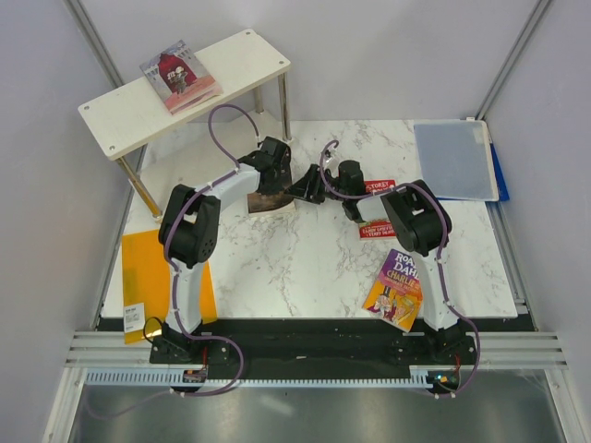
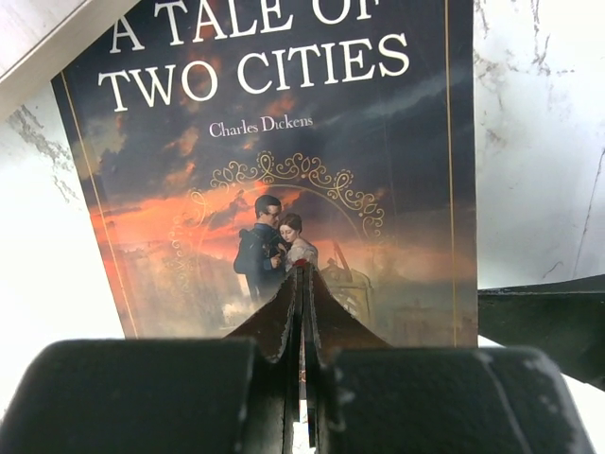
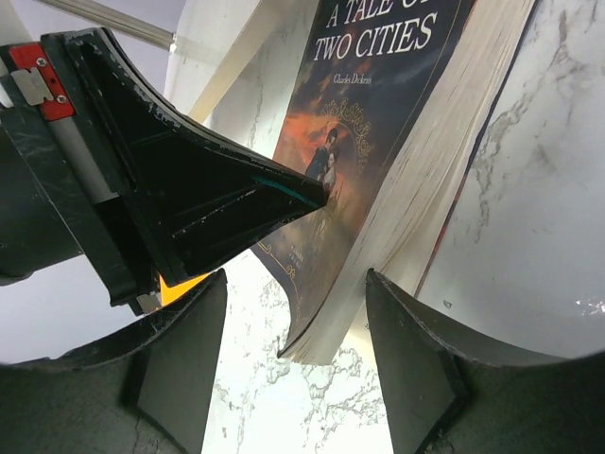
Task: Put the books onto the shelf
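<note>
Pressing on the dark book, "A Tale of Two Cities" by Charles Dickens, with the left end effector, fingers squeezed tight together on the cover with no gap between them. Straddling the same book's lower corner with the right end effector, fingers standing apart, the block of pages between them and a strip of marble showing beside the left one; hard to tell whether the right one touches the paper. Lying on the counter left of its middle, front cover toward the left wrist camera, just in front of the shelf and not on it. On the shelf's top board, lying flat, one pale pink illustrated book. Flat on the counter under the right arm, a red book, visible only in bits either side of the arm. Toward the front right of the counter, close to the right arm, a purple and yellow Roald Dahl book, face up and skewed. At the far right corner, a blue-grey folder. Along the left edge, an orange sheet, overhanging the counter's front edge.
</note>
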### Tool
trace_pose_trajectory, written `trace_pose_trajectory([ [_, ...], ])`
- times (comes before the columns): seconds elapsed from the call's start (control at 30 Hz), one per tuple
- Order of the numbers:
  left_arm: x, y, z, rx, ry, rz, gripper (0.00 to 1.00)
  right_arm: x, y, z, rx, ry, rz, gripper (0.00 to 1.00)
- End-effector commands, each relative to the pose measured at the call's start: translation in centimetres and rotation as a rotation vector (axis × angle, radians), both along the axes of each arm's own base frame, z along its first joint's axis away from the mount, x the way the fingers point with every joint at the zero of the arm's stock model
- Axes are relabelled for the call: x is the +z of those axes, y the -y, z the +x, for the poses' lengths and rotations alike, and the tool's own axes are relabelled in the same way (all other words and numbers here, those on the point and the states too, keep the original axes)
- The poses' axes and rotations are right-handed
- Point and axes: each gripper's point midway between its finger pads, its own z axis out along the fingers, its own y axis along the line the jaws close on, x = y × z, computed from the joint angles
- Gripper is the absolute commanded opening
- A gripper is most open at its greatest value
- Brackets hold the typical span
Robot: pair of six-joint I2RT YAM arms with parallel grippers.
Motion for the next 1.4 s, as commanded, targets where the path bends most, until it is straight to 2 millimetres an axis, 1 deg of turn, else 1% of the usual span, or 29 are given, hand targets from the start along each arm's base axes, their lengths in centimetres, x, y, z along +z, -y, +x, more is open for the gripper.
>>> trace_pose_trajectory([
  [0.0,-6.6,0.4,-3.9,-0.057,-0.198,0.026,0.02,4.2,-3.7,-0.5,0.087,0.103,0.078,0.68],
  [0.07,-6.8,0.5,-4.1,-0.061,-0.203,0.023,0.02,2.6,-4.0,-0.5,0.083,0.062,0.032,0.67],
  [0.2,-7.0,0.7,-4.3,-0.066,-0.212,0.019,0.02,1.6,-4.6,-0.2,0.067,0.044,-0.006,0.62],
  [0.23,-7.0,0.7,-4.4,-0.068,-0.213,0.020,0.02,0.6,-4.6,-0.2,0.056,0.009,-0.029,0.57],
  [0.4,-7.2,0.7,-4.5,-0.074,-0.218,0.023,0.02,-0.8,-4.9,0.3,0.037,-0.006,-0.097,0.43],
  [0.5,-7.4,0.6,-4.8,-0.073,-0.224,0.027,0.02,-1.3,-5.1,0.2,0.045,-0.008,-0.129,0.27],
  [0.53,-7.3,0.5,-4.8,-0.072,-0.223,0.029,0.02,-1.4,-5.1,0.1,0.049,-0.013,-0.138,0.12],
  [0.57,-7.4,0.4,-5.0,-0.068,-0.225,0.031,0.02,-1.4,-5.1,0.0,0.049,-0.016,-0.141,0.03],
  [0.6,-7.3,0.3,-5.0,-0.065,-0.224,0.033,0.02,-1.5,-4.9,0.1,0.045,-0.011,-0.150,0.00],
  [0.63,-7.5,0.1,-5.3,-0.063,-0.230,0.036,0.02,-1.7,-4.7,-0.1,0.044,-0.017,-0.169,0.00],
  [0.7,-6.8,0.1,-5.5,-0.060,-0.222,0.032,0.02,-2.1,-4.1,-0.4,0.040,-0.011,-0.206,0.00],
  [0.73,-6.9,-0.1,-6.0,-0.058,-0.230,0.035,0.02,-1.7,-3.8,-0.6,0.038,-0.003,-0.217,0.00],
  [0.77,-6.5,-0.2,-6.1,-0.052,-0.222,0.031,0.02,-2.5,-3.3,-1.2,0.039,-0.019,-0.241,0.00],
  [0.8,-5.5,-0.3,-6.0,-0.049,-0.202,0.028,0.02,-2.7,-2.8,-1.5,0.036,-0.023,-0.254,0.00],
  [0.83,-5.3,-0.6,-6.5,-0.044,-0.203,0.032,0.02,-2.0,-2.5,-1.8,0.037,-0.004,-0.256,0.00],
  [0.87,-4.9,-0.8,-6.7,-0.035,-0.196,0.033,0.06,-3.0,-1.7,-2.7,0.037,-0.029,-0.276,0.00],
  [0.9,-3.5,-0.8,-6.7,-0.031,-0.166,0.022,0.12,-2.3,-1.3,-3.1,0.034,-0.023,-0.273,0.00],
  [0.93,-3.7,-1.3,-7.5,-0.026,-0.178,0.026,0.17,-3.5,-0.5,-4.4,0.044,-0.047,-0.287,0.00],
  [0.97,-3.3,-1.4,-7.9,-0.028,-0.173,0.024,0.32,-3.6,0.0,-4.9,0.044,-0.052,-0.291,0.00],
  [1.0,-1.8,-1.4,-8.0,-0.029,-0.145,0.007,0.37,-3.1,0.5,-5.3,0.044,-0.047,-0.290,0.00],
  [1.03,-2.2,-1.8,-9.1,-0.032,-0.164,0.012,0.46,-4.2,1.2,-6.8,0.061,-0.071,-0.297,0.00],
  [1.07,-1.8,-1.9,-9.6,-0.030,-0.159,0.007,0.56,-4.3,1.9,-7.1,0.056,-0.083,-0.295,0.00],
  [1.1,-1.6,-1.8,-10.1,-0.034,-0.155,0.005,0.58,-3.8,2.2,-7.6,0.057,-0.088,-0.282,0.00],
  [1.13,-1.1,-2.3,-11.1,-0.031,-0.148,0.002,0.59,-4.3,2.8,-8.5,0.060,-0.105,-0.276,0.00],
  [1.2,-0.9,-2.5,-12.2,-0.007,-0.144,-0.025,0.61,-3.3,3.4,-9.1,0.064,-0.116,-0.235,0.00],
  [1.23,-0.3,-2.9,-13.1,0.003,-0.123,-0.048,0.61,-3.7,3.9,-9.8,0.064,-0.128,-0.238,0.00],
  [1.3,0.3,-2.8,-14.1,0.031,-0.105,-0.108,0.62,-3.0,4.4,-9.8,0.056,-0.111,-0.241,0.00],
  [1.33,-0.3,-3.4,-15.1,0.050,-0.112,-0.114,0.62,-3.1,4.6,-9.9,0.053,-0.117,-0.251,0.00],
  [1.37,1.5,-3.2,-14.9,0.077,-0.046,-0.169,0.71,-2.9,4.7,-9.7,0.048,-0.110,-0.251,0.00],
])
